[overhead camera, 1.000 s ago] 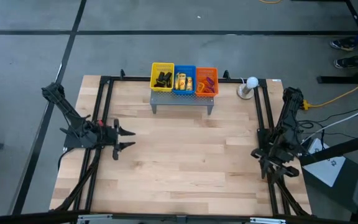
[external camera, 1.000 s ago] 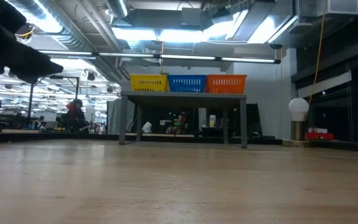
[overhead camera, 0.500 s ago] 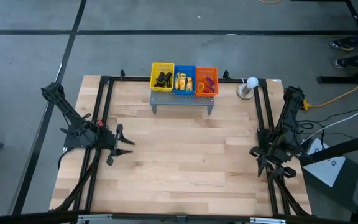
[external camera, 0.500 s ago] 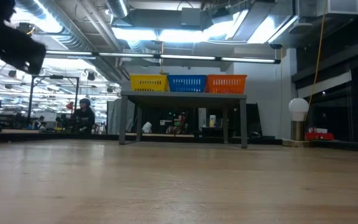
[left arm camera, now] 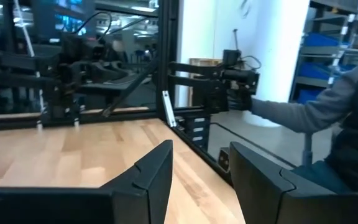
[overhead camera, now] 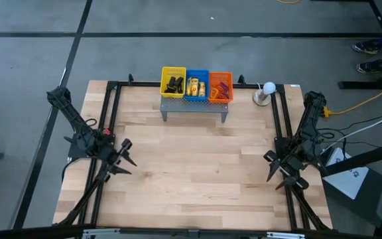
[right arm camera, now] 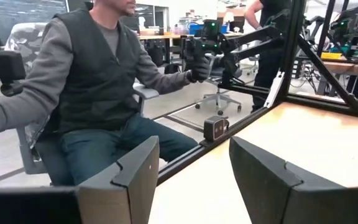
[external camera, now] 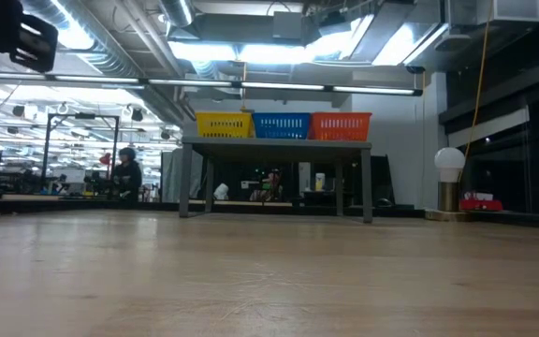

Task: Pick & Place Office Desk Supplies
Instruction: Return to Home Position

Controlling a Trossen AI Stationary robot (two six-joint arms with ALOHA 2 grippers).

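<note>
The office desk supplies lie in three baskets on a grey shelf at the table's far middle. Black clips are in the yellow basket, yellow packets in the blue basket, and purple and red loops in the orange basket. My left gripper hovers open at the table's left side, slanting toward the near edge, with nothing between its fingers. My right gripper hovers open and empty at the right side, pointing toward the near left.
The wooden table top between the arms is bare. A white ball lamp stands to the right of the shelf. Black frame rails run along the table's sides. A seated person is beyond the table's edge.
My left gripper has swung from pointing at the table's right edge to slanting toward the near edge, and has risen a little. My right gripper has turned from pointing at the near edge toward the table's left. The baskets and supplies have stayed where they were.
</note>
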